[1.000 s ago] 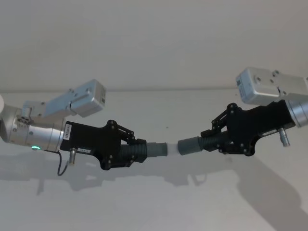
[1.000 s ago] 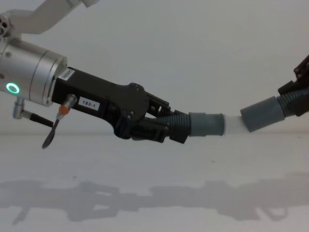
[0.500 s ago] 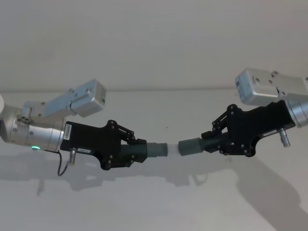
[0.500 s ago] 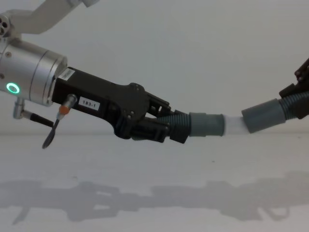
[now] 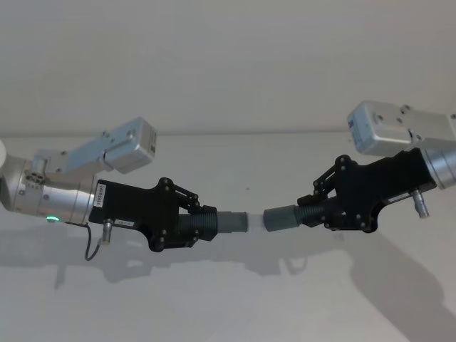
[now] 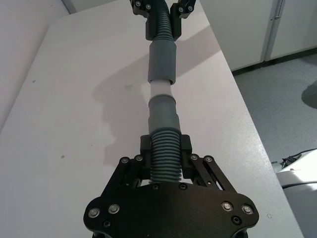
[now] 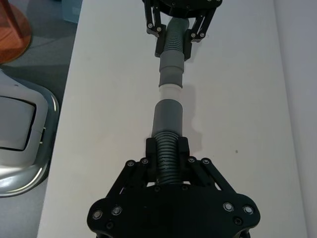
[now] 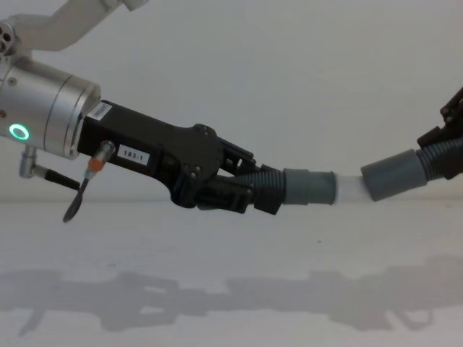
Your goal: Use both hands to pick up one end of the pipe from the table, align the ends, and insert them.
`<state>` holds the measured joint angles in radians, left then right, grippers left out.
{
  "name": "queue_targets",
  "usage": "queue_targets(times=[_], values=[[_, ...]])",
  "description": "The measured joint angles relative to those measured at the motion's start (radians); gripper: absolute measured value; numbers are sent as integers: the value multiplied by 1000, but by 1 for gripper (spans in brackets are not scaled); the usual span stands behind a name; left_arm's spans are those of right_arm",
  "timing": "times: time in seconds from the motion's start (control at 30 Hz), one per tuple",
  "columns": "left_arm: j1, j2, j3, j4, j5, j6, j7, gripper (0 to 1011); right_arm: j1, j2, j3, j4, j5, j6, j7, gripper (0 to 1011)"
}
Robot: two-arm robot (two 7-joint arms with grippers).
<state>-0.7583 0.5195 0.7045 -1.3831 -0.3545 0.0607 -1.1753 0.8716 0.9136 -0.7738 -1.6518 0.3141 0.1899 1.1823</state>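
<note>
Grey floor point(image 6: 277, 94), white cabinet doors point(image 6: 257, 25), orange object point(image 7: 12, 27)

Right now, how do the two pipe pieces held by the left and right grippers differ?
The left gripper holds a pipe piece whose grey cuff ends in a white tube tip; the right gripper holds a piece whose cuff has no tip. The left cuff lies near level, the right one tilts. Both are ribbed, dark grey and held above the table.

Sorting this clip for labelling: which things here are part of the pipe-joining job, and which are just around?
Part of the job:
- left gripper, shut on the hose piece with white tube tip
- right gripper, shut on the other hose piece's cuff end
- table, below both

Just around:
- floor and a cabinet beyond the table edge
- orange object on the floor
</note>
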Motion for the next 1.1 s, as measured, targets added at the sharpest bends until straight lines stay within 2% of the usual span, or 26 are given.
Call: queue_targets(times=[1.1], values=[[0, 0, 0, 0, 0, 0, 0, 301, 4, -2, -5, 3, 5, -2, 1, 224]])
